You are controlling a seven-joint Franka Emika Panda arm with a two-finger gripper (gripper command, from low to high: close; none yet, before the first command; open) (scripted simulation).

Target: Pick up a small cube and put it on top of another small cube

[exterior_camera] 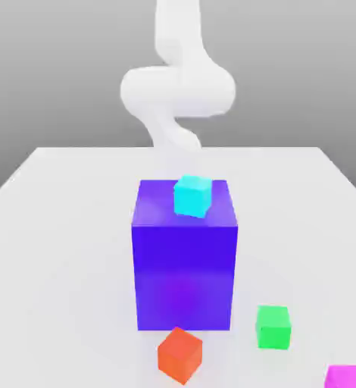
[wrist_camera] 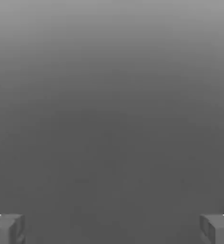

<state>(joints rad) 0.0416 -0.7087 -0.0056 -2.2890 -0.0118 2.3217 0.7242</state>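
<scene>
The small magenta cube (exterior_camera: pixel 346 377) sits at the near edge of the surface (exterior_camera: pixel 60 227), off in the corner on the exterior view's right, partly cut by the frame, well apart from everything I'd stack it on. Just up from it is the green cube (exterior_camera: pixel 273 326), and the red-orange cube (exterior_camera: pixel 180 354) lies turned on a corner in front of the big blue-violet block (exterior_camera: pixel 185 261), which carries a cyan cube (exterior_camera: pixel 192 195) on its top. My tool (wrist_camera: pixel 112 228) is spread wide, both fingertips (wrist_camera: pixel 6 229) out at the edges of the hand view with nothing between them, facing plain grey. I'd judge the magenta cube rigid and light, with smooth flat faces that could slip, so I'd come straight down and close on two opposite side faces, squared to them, around mid-height.
</scene>
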